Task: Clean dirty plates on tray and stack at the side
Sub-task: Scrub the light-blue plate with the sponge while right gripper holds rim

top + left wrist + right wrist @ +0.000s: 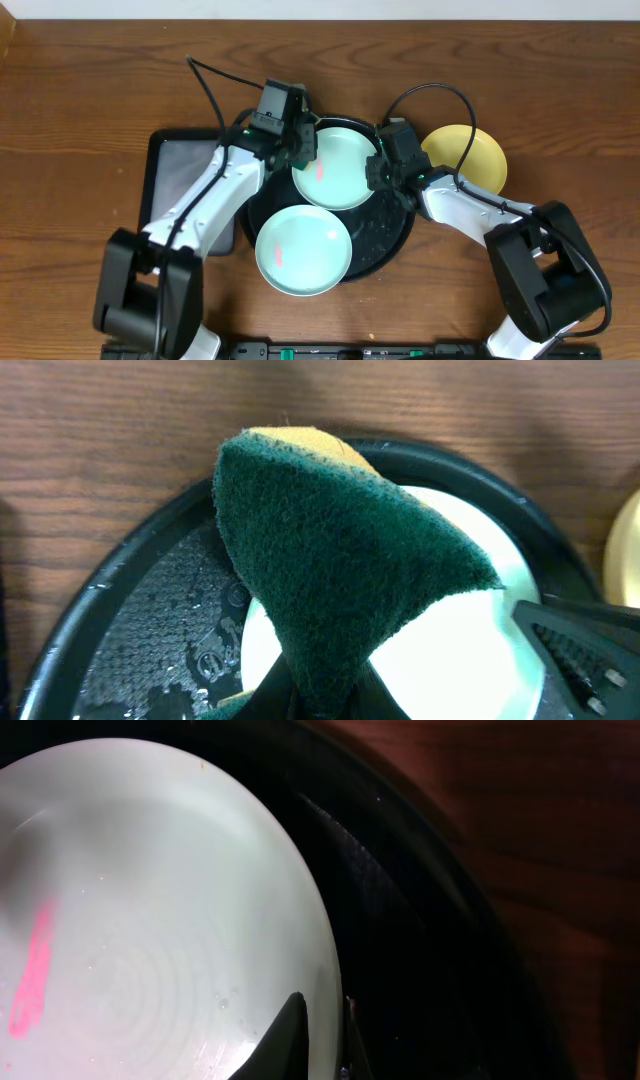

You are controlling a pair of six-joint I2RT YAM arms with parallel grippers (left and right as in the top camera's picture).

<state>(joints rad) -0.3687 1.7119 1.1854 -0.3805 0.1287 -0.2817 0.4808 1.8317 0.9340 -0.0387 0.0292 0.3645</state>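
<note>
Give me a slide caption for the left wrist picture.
Green sponge, pinched in the left jaws, poised over a mint plate on the wet black tray.

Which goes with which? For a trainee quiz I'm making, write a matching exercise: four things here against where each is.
1 yellow plate
2 sponge
3 far mint plate
4 rectangular tray

A in the left end effector
B on the round tray, right end effector at its rim
C right of the round tray
D left of the round tray

Pairs: 1-C, 2-A, 3-B, 4-D
</note>
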